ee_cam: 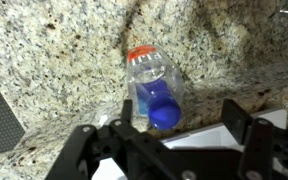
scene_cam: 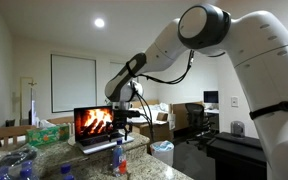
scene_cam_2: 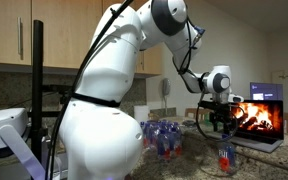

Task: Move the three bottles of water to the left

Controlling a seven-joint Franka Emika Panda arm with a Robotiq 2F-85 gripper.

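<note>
One small clear bottle of water (ee_cam: pixel 154 90) with a blue cap and a red-and-blue label stands upright on the speckled granite counter (ee_cam: pixel 54 60). It shows in both exterior views (scene_cam: pixel 117 155) (scene_cam_2: pixel 225 157). My gripper (ee_cam: pixel 162 128) is open and hovers right above it, with the cap below the two fingers and not touching them. It also shows in both exterior views (scene_cam: pixel 124 122) (scene_cam_2: pixel 219 120). Another blue-capped bottle (scene_cam: pixel 67 172) shows at the bottom edge in an exterior view.
An open laptop (scene_cam: pixel 97 127) (scene_cam_2: pixel 259 118) with a fire on its screen stands just behind the bottle; its pale edge (ee_cam: pixel 219 135) lies under the fingers. A wrapped cluster of bottles (scene_cam_2: pixel 164 137) (scene_cam: pixel 14 165) sits further along the counter. A green box (scene_cam: pixel 46 132) stands beside the laptop.
</note>
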